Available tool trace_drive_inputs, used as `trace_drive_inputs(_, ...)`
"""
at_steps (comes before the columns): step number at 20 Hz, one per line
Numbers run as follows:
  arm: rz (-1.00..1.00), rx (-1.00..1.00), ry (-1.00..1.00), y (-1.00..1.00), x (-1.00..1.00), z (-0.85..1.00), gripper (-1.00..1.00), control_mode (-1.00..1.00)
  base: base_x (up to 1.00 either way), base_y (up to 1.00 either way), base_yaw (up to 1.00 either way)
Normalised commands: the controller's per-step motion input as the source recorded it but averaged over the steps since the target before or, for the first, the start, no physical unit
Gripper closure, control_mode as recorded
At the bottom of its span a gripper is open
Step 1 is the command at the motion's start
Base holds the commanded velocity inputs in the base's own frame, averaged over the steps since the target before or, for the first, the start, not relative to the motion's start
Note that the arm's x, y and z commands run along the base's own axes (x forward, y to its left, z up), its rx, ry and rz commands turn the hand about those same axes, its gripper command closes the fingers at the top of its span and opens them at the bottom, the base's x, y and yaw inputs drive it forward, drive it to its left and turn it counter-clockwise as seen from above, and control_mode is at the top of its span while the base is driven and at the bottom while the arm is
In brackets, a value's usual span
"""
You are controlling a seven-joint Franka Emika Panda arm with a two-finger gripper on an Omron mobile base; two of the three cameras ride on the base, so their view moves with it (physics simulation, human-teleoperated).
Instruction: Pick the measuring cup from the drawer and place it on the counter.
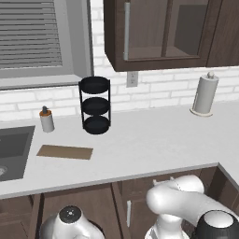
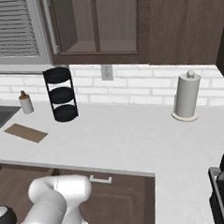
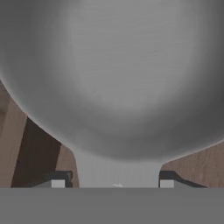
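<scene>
The measuring cup (image 3: 118, 74) looms very close in the hand view, its grey metallic round bowl spreading across the upper part and its flat handle running down from the bowl to the bottom edge. The handle lies between the two dark finger tips of the tool (image 3: 112, 183), one tip just beside each edge of it; the jaws stand wide apart and appear to be open around the handle, though actual contact is too low in the view to confirm. Under and around the cup lies brown wood grain, the inside of the drawer (image 3: 26, 144), with a darker brown band running at the left. From the base views, the white arm bends down below the front edge of the bench (image 1: 154, 140), a pale grey-white worktop that turns a corner on the right, with dark brown cabinet fronts beneath it. On the bench a black three-tier round rack (image 1: 95, 105) stands near the white brick wall, a small grey bottle with a dark top (image 1: 46, 120) stands to its left, and a thin brown board (image 1: 65, 151) lies flat in front of the two. A dark sink (image 1: 14, 149) is sunk in at the far left. A paper towel roll on an upright holder (image 1: 204, 94) stands well to the right, below a dark upper cabinet with glass doors (image 1: 163, 32).
</scene>
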Motion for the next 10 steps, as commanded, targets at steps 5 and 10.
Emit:
trace_drive_inputs(5, 0.02, 0.05, 0.0, -0.13, 0.0, 1.0, 1.0, -1.0, 0.0, 0.0, 0.0)
trace_drive_inputs(10, -0.06, 0.02, 0.03, -0.45, 0.11, 0.96, 1.0, -1.0, 0.0, 0.0, 0.0)
